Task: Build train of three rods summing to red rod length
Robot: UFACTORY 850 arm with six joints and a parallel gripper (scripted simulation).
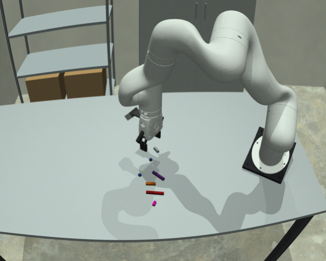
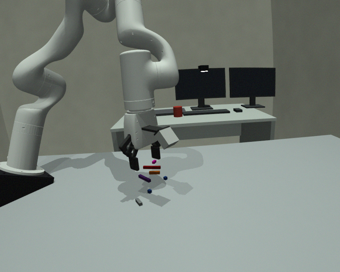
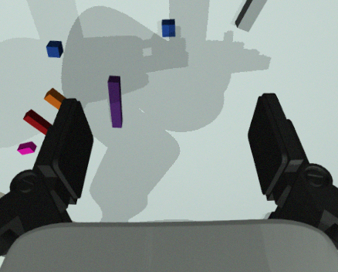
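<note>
My gripper (image 1: pixel 151 142) (image 2: pixel 145 163) (image 3: pixel 169 116) is wide open and empty, above the table. The red rod (image 1: pixel 155 192) (image 2: pixel 151 167) (image 3: pixel 37 122) lies between the orange rod (image 1: pixel 150 183) (image 2: pixel 154 172) (image 3: pixel 55 99) and the short magenta rod (image 1: pixel 154 203) (image 2: pixel 154 161) (image 3: pixel 27 148). The purple rod (image 1: pixel 158 175) (image 2: pixel 144 178) (image 3: pixel 115 102) lies slanted near the orange one. One blue rod (image 1: pixel 139 175) (image 2: pixel 165 178) (image 3: pixel 55 49) lies beside them; another blue rod (image 1: pixel 150 159) (image 2: pixel 149 191) (image 3: pixel 168 28) lies nearer the grey rod (image 1: pixel 156 149) (image 2: pixel 138 202) (image 3: pixel 251 15). All lie apart. In the wrist view a finger partly hides the red and orange rods.
The rods lie on the grey table (image 1: pixel 67 152) (image 2: pixel 226 212). The arm's base (image 1: pixel 245 166) (image 2: pixel 42 175) stands at one side of it. A separate desk (image 2: pixel 198 120) with monitors and a red cup (image 2: pixel 177 111) stands beyond the table in the exterior view.
</note>
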